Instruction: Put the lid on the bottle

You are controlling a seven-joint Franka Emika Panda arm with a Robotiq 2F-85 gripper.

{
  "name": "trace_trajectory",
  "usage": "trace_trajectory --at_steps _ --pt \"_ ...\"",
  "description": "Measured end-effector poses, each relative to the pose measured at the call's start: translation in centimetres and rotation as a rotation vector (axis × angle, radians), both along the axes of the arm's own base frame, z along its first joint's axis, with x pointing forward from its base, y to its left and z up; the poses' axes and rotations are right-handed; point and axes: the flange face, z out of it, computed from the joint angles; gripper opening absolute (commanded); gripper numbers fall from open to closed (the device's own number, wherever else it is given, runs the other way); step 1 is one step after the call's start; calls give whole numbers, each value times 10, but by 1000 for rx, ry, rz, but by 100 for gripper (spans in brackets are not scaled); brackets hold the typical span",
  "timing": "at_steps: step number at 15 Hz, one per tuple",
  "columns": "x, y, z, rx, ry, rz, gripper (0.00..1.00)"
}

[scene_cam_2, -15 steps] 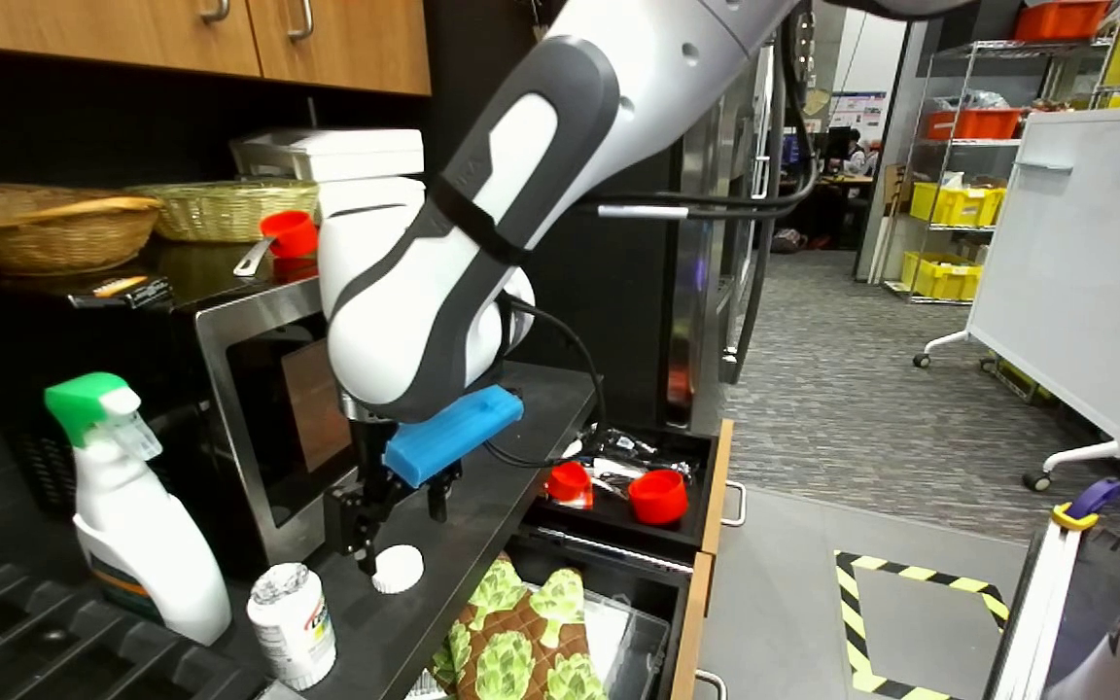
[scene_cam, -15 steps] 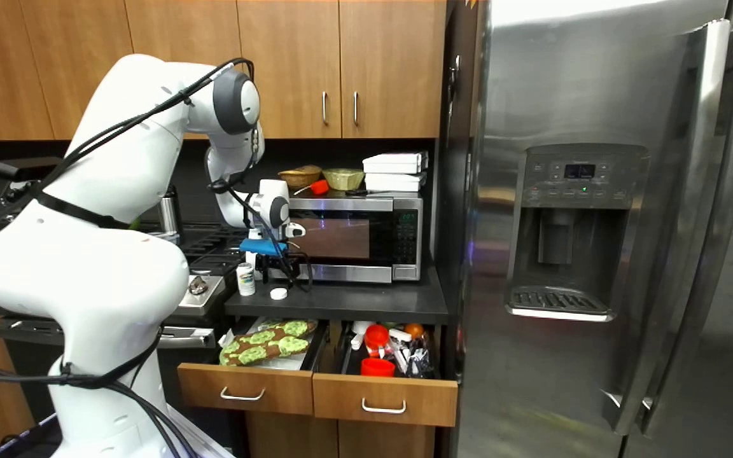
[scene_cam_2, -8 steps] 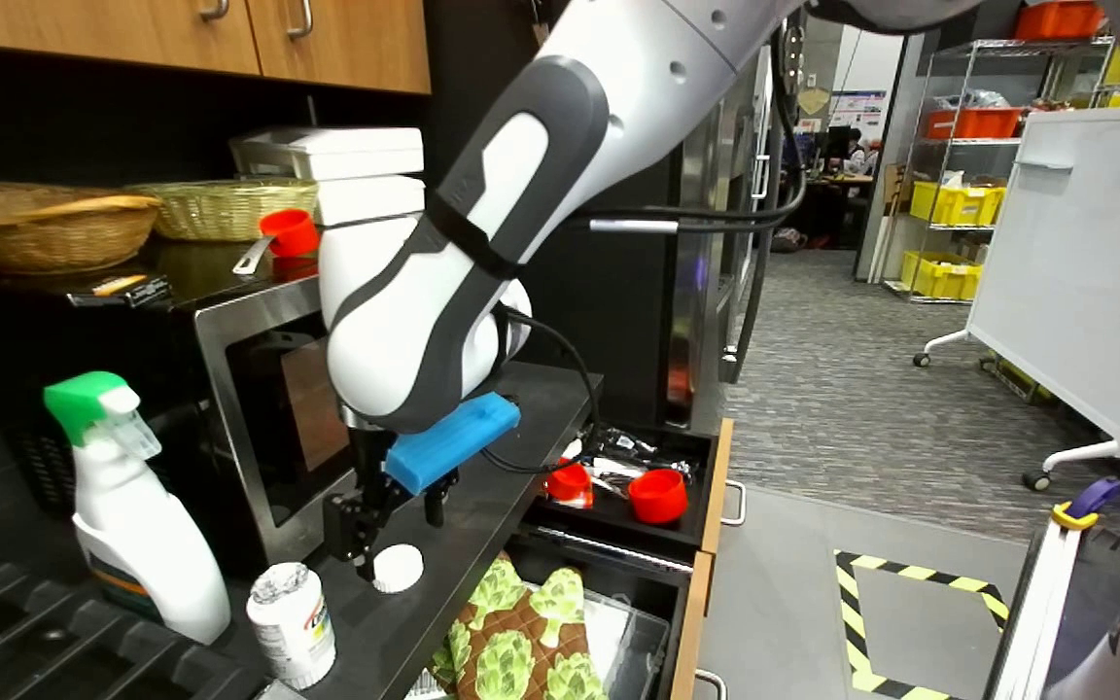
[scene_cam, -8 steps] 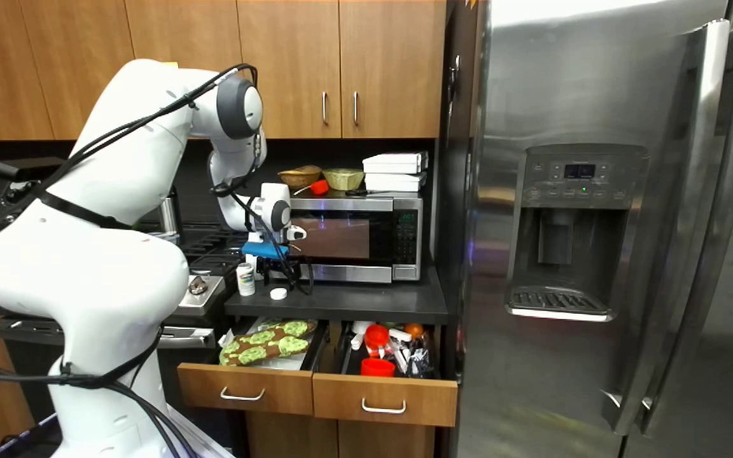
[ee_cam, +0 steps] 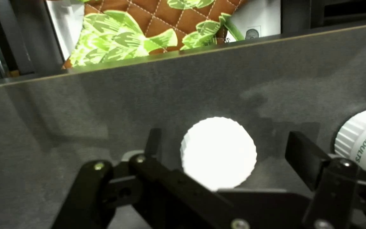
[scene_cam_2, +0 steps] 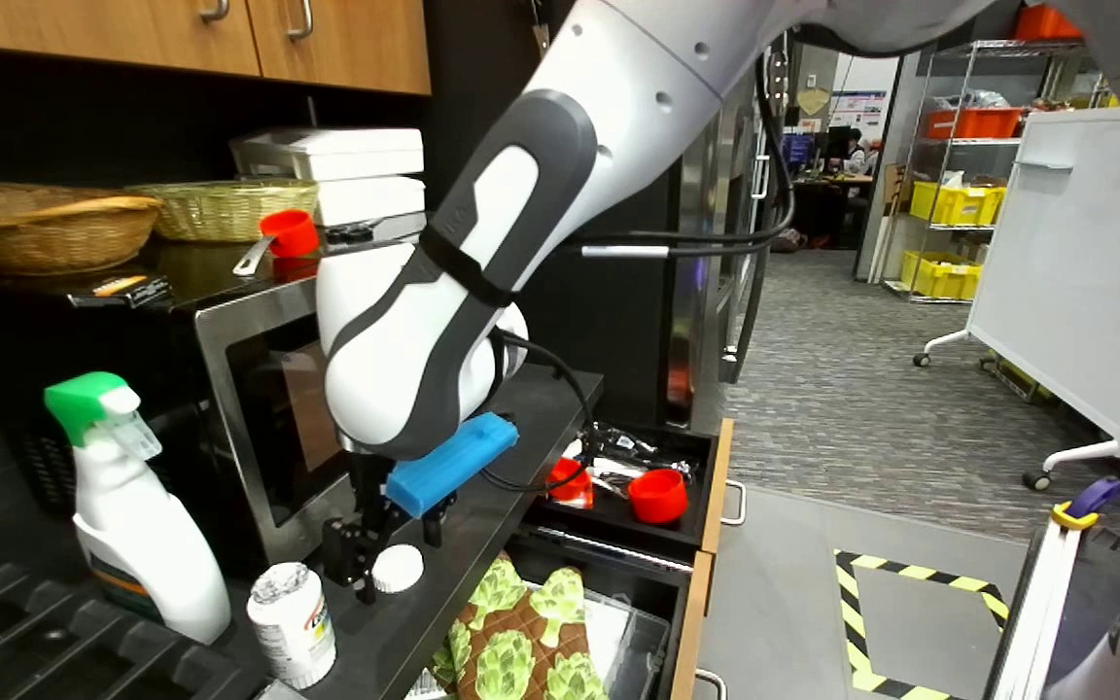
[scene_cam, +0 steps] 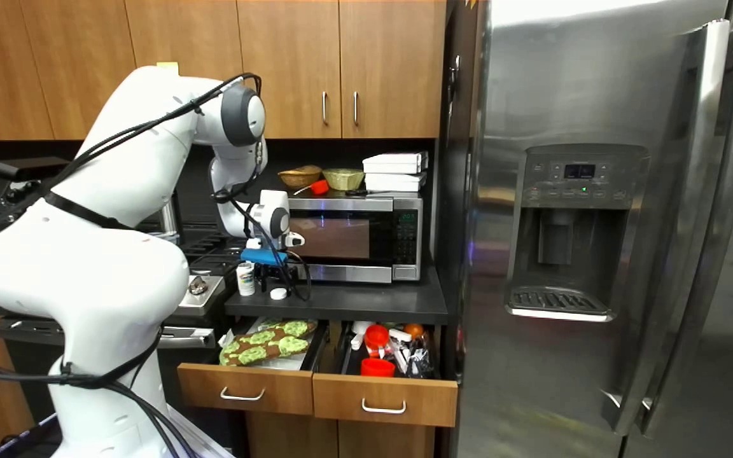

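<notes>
1. In the wrist view the end effector is seen unclenched, its fingers spread wide toward 9 and 3 o'clock, with the lid between them; a gap is left on both sides. Whether the desk is touched by the fingertips cannot be told.
2. The lid, white with a ribbed edge, is laid flat on the desk, off the bottle.
3. The bottle, small, white and labelled, is stood upright near the lid: at 8 o'clock from it in an exterior view, at 3 o'clock in the wrist view, where it is partly cut off.
4. In an exterior view a green-headed spray bottle is placed at 10 o'clock from the bottle, just beside the microwave.
5. Beneath the desk, at 6 o'clock from the microwave in an exterior view, two drawers are pulled out; a quilted cloth is held in one, red cups in the other.
</notes>
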Motion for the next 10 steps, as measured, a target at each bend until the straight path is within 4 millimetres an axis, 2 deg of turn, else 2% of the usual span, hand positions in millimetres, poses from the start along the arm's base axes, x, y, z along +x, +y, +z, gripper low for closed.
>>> trace_trajectory --at_steps 2,3,7,8,10 --pt "0 3 -3 2 3 6 71" --pt "-1 5 -4 2 4 9 66" --pt "4 7 -1 5 -7 10 36" --pt "5 7 1 6 -11 9 31" --pt "6 9 2 8 -13 11 31"
